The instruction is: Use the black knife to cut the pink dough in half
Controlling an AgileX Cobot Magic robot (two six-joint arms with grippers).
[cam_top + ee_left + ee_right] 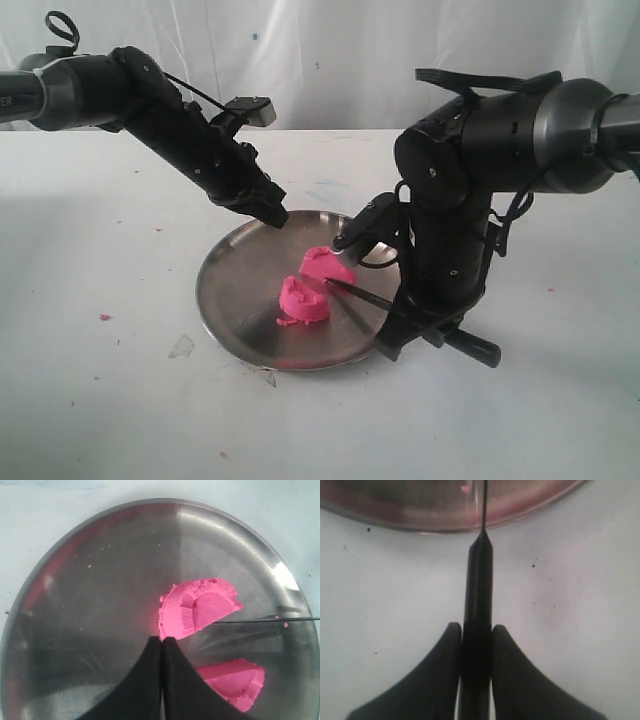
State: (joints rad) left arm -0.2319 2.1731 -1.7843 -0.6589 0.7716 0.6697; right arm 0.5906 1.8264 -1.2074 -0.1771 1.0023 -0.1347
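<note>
The pink dough lies in two half-round lumps on the steel plate [215, 300]: one lump [325, 263] farther back and one [303, 300] nearer the front. The black knife [360, 295] points its blade tip between them. My right gripper [415, 322] is shut on its handle just past the plate's right rim; the right wrist view shows the handle [478, 580] clamped by the gripper [477, 629], with the blade reaching over the plate rim [395, 522]. My left gripper [276, 216] is shut and empty above the plate's back rim. In its wrist view the gripper [162, 640] sits beside one lump [200, 607], with the other lump [235, 680] and the thin blade [265, 620] nearby.
The plate rests on a white table. Small pink crumbs [104, 317] and a clear scrap [181, 347] lie to the plate's front left. A white cloth hangs behind the table. The right arm's bulk stands over the plate's right side.
</note>
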